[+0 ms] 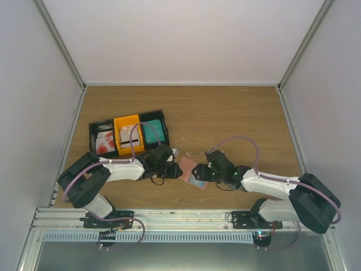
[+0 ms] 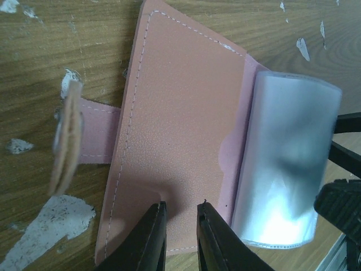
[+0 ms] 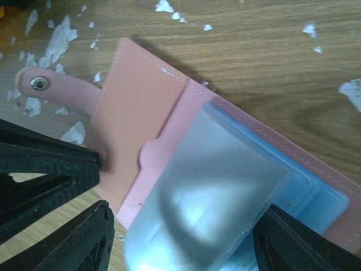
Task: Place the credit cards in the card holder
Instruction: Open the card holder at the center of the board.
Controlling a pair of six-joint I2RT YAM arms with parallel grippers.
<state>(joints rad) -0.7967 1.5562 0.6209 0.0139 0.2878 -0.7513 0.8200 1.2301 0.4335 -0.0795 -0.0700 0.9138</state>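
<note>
Down at the near middle of the table (image 1: 237, 113), between the two arms, the card holder (image 1: 189, 173) lies flat and spread open, pink inside facing up. Left gripper (image 2: 181, 210) is slightly open, fingers (image 2: 151, 240) nearly together, over the pink cover without pinching it. Over to the right gripper (image 3: 189, 217): released, jaws spread wide, one finger on either side of the clear plastic sleeves (image 3: 214, 186) without closing on them. Those sleeves bulge up off the right half of the holder, glossy and bowed in the left wrist view, with light blue beneath them.

The snap tab (image 3: 56, 87) sticks out from the far cover, its metal stud (image 3: 38, 83) showing, lying on the wood among white flecks (image 2: 51, 217).

And the credit cards (image 1: 105, 141)? Well apart from the holder, up at far left in the black-and-orange tray (image 1: 159, 115): a white one with red marks in the left compartment, a pale one in the orange middle, a teal one on the right. The left arm lies between tray and holder, its cable looping over the tray.
</note>
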